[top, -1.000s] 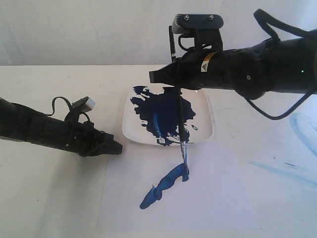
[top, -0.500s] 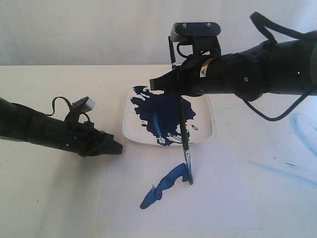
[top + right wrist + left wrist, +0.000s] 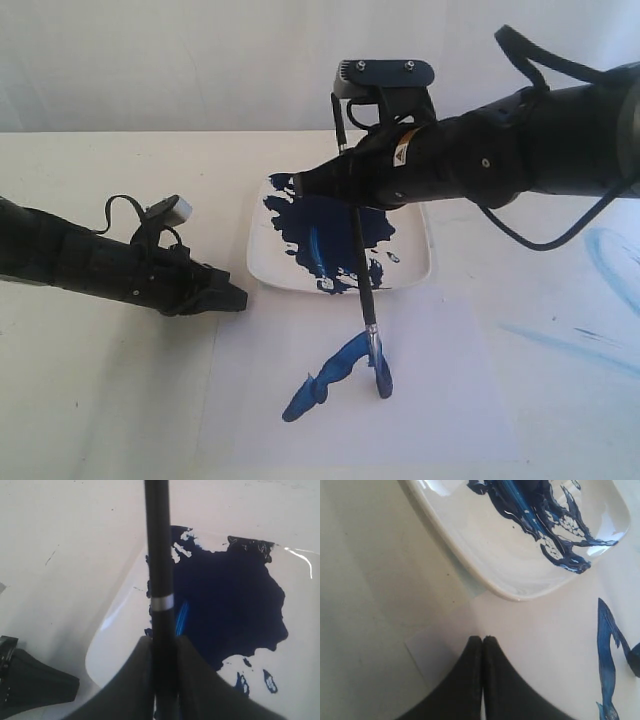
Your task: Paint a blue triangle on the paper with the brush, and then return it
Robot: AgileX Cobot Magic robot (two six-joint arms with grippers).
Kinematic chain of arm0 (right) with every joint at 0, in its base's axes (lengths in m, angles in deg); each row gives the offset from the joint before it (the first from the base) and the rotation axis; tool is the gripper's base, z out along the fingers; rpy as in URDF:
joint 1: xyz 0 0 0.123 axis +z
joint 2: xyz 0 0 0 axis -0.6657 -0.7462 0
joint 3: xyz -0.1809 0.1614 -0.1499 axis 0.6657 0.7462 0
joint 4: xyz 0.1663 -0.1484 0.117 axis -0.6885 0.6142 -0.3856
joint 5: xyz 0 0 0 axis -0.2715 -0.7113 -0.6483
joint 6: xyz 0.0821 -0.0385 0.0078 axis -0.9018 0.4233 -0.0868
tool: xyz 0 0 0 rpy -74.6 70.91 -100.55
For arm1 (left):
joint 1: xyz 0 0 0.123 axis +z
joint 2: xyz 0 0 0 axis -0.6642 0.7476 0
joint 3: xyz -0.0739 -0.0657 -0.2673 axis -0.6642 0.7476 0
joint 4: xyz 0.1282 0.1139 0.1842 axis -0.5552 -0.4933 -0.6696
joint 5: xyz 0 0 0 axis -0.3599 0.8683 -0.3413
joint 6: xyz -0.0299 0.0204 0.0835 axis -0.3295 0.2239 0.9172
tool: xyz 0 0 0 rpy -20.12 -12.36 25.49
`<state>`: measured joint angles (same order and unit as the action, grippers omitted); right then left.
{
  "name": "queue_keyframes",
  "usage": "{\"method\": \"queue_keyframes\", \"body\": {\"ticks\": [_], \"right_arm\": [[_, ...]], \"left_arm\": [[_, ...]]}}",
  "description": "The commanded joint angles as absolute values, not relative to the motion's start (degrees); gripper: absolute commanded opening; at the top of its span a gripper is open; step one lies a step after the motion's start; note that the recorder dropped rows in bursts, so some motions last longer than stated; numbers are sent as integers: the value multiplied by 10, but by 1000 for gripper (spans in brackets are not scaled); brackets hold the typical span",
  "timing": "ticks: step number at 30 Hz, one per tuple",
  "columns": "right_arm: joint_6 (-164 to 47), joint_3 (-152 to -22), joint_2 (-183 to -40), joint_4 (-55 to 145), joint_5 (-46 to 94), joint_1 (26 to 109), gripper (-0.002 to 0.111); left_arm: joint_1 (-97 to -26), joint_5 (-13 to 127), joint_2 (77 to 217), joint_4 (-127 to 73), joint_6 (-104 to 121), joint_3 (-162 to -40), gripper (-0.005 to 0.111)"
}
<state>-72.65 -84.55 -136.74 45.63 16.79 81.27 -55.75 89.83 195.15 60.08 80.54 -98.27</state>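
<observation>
Since the stroke needs a steep tip, right gripper [image 3: 162,680] clamps the long black-handled brush [image 3: 361,265] near-upright, bristles on the whitish paper sheet [image 3: 450,400] just before the square white plate [image 3: 418,262], blue triangle [image 3: 335,375] part-drawn; left gripper [image 3: 483,647], closed empty, likely pins that sheet.

Our black left arm [image 3: 90,262] lies low and nearly level, and its left gripper [image 3: 236,297] has both jaws pressed together, empty. Our black right arm [image 3: 520,150] reaches in higher from the right, its right gripper [image 3: 312,180] clamped on the thin black-handled brush [image 3: 361,265], which hangs steeply downward.
</observation>
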Motion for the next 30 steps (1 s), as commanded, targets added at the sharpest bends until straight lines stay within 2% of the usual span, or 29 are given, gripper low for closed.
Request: {"method": "queue_keyframes", "body": {"ticks": [1, 30], "right_arm": [[-723, -846, -1367, 442, 145, 817, 0], [-717, -846, -1355, 391, 109, 830, 0]], "left_arm": [[-561, 898, 1961, 600, 799, -979, 0], [-561, 898, 1961, 600, 799, -979, 0]]}}
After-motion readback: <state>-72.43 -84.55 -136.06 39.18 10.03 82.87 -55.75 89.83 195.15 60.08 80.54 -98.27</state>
